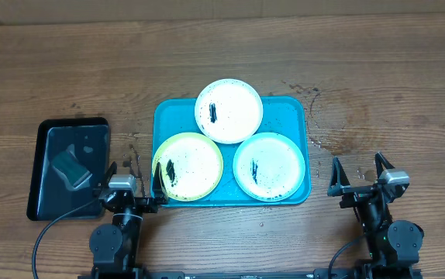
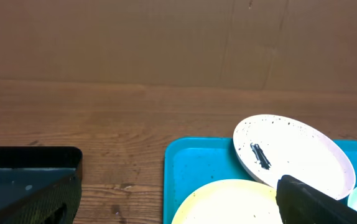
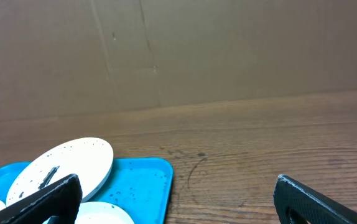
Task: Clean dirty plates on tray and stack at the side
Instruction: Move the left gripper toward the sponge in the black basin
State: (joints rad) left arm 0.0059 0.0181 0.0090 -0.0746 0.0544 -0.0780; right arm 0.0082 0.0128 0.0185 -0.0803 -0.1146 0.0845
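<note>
Three plates lie on the turquoise tray (image 1: 291,115): a white one (image 1: 229,111) at the back, a yellow-green one (image 1: 188,167) front left and another white one (image 1: 268,166) front right. All carry black smears and specks. My left gripper (image 1: 135,177) stands open at the tray's front left corner, its right finger beside the yellow-green plate's rim. The left wrist view shows that plate (image 2: 228,202) and the back white plate (image 2: 293,155) between and beyond the open fingers (image 2: 315,202). My right gripper (image 1: 359,172) is open over bare table, right of the tray. Neither gripper holds anything.
A smaller black tray (image 1: 44,194) lies at the left with a grey-green pad (image 1: 70,167) in it. Dark wet-looking marks (image 1: 323,116) stain the wood right of the turquoise tray. A brown wall runs along the table's far edge.
</note>
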